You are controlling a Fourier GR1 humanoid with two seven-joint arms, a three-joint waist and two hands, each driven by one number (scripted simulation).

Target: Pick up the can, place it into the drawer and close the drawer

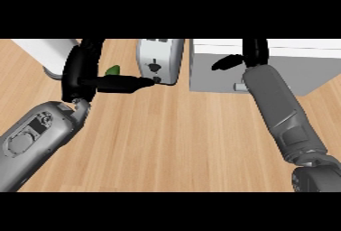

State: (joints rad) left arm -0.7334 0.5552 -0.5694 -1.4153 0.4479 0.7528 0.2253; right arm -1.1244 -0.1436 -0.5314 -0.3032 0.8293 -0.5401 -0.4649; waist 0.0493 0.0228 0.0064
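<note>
Counter (173,140): light wood-grain top. On it: silver toaster (160,61) at rear centre; white drawer unit (266,67) just to its right; small green object (114,70) left of toaster; white item (47,52) at rear left.

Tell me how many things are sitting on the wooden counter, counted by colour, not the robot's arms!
Silver: 1, the toaster
White: 2, the drawer box at the right and a white thing cut off at the top left
Green: 1, a small thing mostly hidden behind the left hand
Total: 4
</note>
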